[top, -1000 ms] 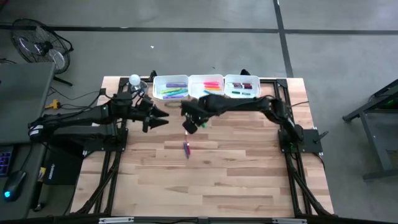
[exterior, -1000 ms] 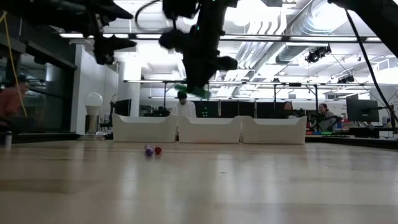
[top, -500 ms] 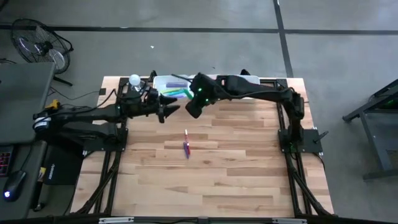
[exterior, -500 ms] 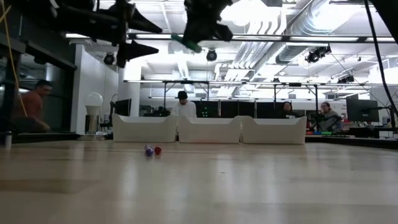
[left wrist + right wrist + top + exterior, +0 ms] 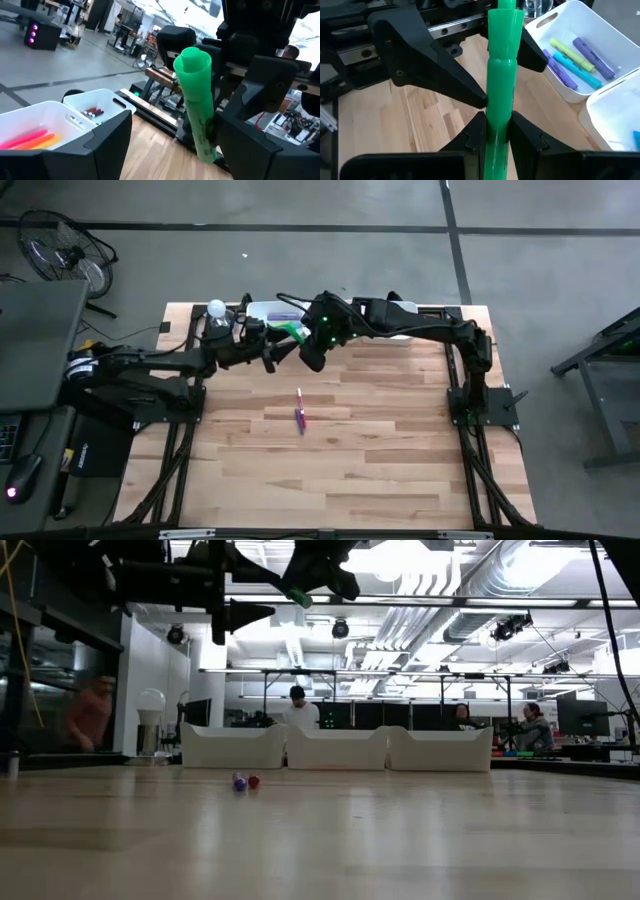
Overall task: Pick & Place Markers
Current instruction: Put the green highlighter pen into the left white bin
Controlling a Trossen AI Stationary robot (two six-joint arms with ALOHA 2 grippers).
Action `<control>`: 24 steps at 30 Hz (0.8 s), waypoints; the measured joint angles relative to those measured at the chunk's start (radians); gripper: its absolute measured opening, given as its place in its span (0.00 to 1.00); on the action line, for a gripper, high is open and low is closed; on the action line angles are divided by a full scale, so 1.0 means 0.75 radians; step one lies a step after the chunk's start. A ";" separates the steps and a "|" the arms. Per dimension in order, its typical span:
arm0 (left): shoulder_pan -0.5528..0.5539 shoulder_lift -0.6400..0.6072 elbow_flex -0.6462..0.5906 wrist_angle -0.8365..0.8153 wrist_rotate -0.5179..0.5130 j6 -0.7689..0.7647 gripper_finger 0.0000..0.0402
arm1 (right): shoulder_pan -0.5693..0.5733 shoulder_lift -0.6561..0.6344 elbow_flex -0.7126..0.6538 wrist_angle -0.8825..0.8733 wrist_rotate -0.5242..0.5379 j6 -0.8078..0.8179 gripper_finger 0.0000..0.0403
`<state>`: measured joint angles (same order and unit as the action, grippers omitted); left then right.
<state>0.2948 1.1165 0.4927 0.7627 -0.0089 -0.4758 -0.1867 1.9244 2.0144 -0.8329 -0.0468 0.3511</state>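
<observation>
Item: green marker (image 5: 501, 65), held aloft, clamped between the closed fingers of the right gripper (image 5: 300, 340), near the table's 12 o'clock edge and just in front of the white trays (image 5: 336, 748). Change noted: a second ago the right gripper hung with this marker lower, over the middle of the table; it has since lifted and carried it back toward 11 o'clock, while the left gripper (image 5: 278, 352), which sat farther toward 9 o'clock, has advanced to meet it. Present state: left gripper's fingers (image 5: 250, 145) spread wide apart, standing to either side of the green marker's free end in the left wrist view; whether they touch it cannot be told. Right gripper's hold unchanged, marker upright between its fingers (image 5: 475, 132) in the right wrist view. Meaning for the task, as a judgement: a hand-over from right arm to left is being set up, so the marker is not yet placed; the left must close before the right lets go, or the marker falls. Other stock: a purple marker (image 5: 299, 420) and a red marker (image 5: 299, 398) lie side by side at table centre, unpicked, well apart from both grippers. Trays already hold sorted markers (image 5: 572, 60) in several colours.
</observation>
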 joint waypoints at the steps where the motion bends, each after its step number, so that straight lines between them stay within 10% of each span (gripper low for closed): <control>1: 0.000 0.008 0.000 0.010 -0.004 0.000 0.69 | 0.000 0.000 0.000 -0.001 -0.011 -0.013 0.13; 24: 0.000 0.064 0.233 -0.159 0.132 0.000 0.69 | -0.036 -0.001 -0.002 0.056 -0.091 -0.148 0.13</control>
<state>0.2951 1.1648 0.6674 0.6435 0.0904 -0.4755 -0.2139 1.9240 2.0132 -0.7906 -0.1150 0.2401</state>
